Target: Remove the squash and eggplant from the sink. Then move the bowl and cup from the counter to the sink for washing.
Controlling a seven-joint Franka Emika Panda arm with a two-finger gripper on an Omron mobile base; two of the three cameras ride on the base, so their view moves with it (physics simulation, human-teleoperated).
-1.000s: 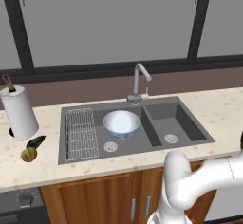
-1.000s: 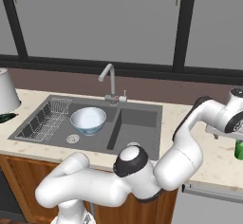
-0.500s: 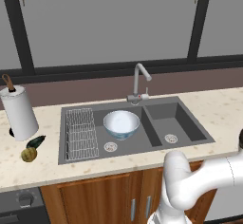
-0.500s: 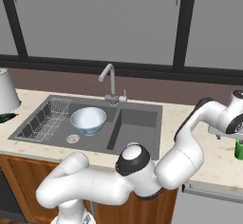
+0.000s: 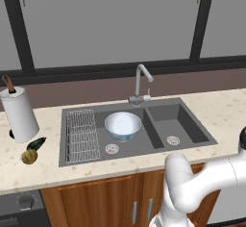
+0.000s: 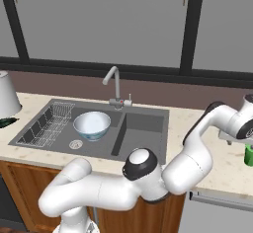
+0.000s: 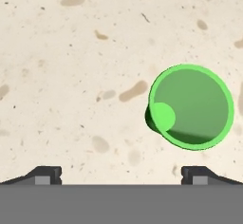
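From straight above, the green cup (image 7: 190, 107) stands upright on the beige speckled counter (image 7: 71, 76). My gripper (image 7: 122, 175) hangs open over the counter with nothing between its fingertips, and the cup lies ahead of the right one. From the right base, the cup (image 6: 248, 156) sits at the far right edge under the arm's white wrist (image 6: 237, 121). The bowl (image 5: 123, 125) rests in the left basin of the dark sink (image 5: 187, 127). The squash (image 5: 29, 157) and eggplant (image 5: 36, 143) lie together on the counter left of the sink.
A paper towel roll (image 5: 19, 113) stands behind the vegetables. A wire rack (image 5: 80, 134) fills the sink's left end, and the curved faucet (image 5: 140, 84) rises behind the basins. A dark window wall runs behind the counter.
The arm has shifted slightly to the right over the cup. The bowl, vegetables and cup have not moved.
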